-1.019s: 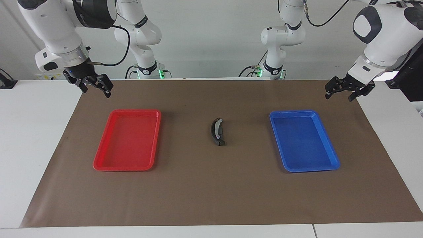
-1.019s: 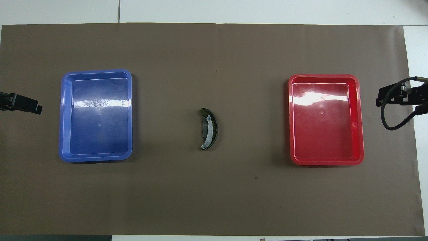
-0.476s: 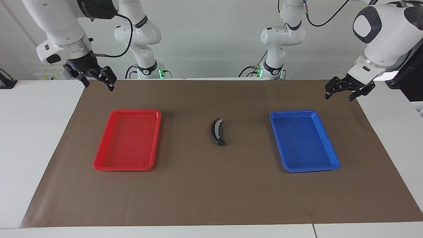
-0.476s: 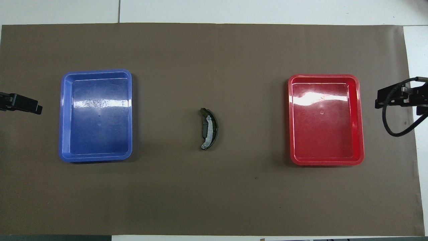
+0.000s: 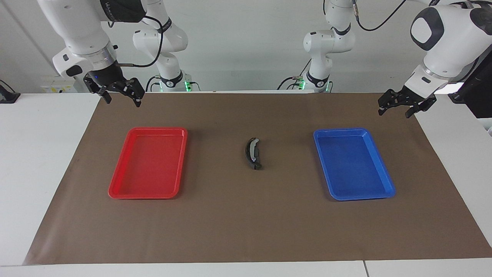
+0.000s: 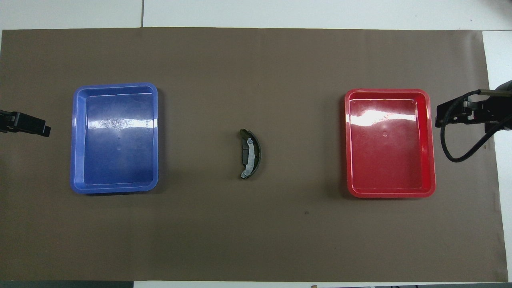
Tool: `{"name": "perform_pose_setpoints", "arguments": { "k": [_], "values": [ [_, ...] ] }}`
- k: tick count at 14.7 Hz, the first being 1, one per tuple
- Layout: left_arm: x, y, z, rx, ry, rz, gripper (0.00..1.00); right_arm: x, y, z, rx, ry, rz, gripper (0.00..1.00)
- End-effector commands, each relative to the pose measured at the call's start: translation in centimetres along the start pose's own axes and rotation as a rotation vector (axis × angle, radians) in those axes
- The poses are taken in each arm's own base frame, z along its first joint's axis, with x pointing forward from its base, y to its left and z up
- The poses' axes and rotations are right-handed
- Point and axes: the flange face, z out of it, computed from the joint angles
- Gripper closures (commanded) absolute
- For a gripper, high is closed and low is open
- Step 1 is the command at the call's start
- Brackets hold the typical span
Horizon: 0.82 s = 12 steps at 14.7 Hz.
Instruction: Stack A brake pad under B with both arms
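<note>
B (image 5: 252, 149), the long black crescent with a silvery-white strip, lies on the brown mat midway between the two trays. It rests on the A brake pad (image 6: 244, 155), a short dark grey pad whose edge shows beside the strip in the overhead view. B also shows in the overhead view (image 6: 251, 156). My right gripper (image 5: 121, 94) is open and empty, up in the air over the mat's edge near the red tray's corner. My left gripper (image 5: 396, 108) is open and empty, over the mat's edge by the blue tray, waiting.
A red tray (image 5: 115, 188) lies toward the right arm's end of the table and a blue tray (image 5: 384, 192) toward the left arm's end; both hold nothing. The brown mat (image 5: 246, 227) covers most of the white table.
My right gripper has risen a little and moved toward the table's middle, nearer the red tray. The left arm and the brake pieces have not moved.
</note>
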Motion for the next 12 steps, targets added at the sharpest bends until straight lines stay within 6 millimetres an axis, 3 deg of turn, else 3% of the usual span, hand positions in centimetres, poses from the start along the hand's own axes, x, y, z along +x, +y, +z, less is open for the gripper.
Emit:
{"name": "perform_pose_setpoints", "arguments": {
  "k": [1, 12],
  "values": [
    [-0.23, -0.15, -0.25, 0.002, -0.011, 0.0, 0.01, 0.28, 0.6, -0.43, -0.002, 0.003, -0.047, 0.0],
    [-0.23, -0.15, -0.25, 0.002, -0.011, 0.0, 0.01, 0.13, 0.98, -0.78, -0.002, 0.003, -0.043, 0.0]
  ]
}}
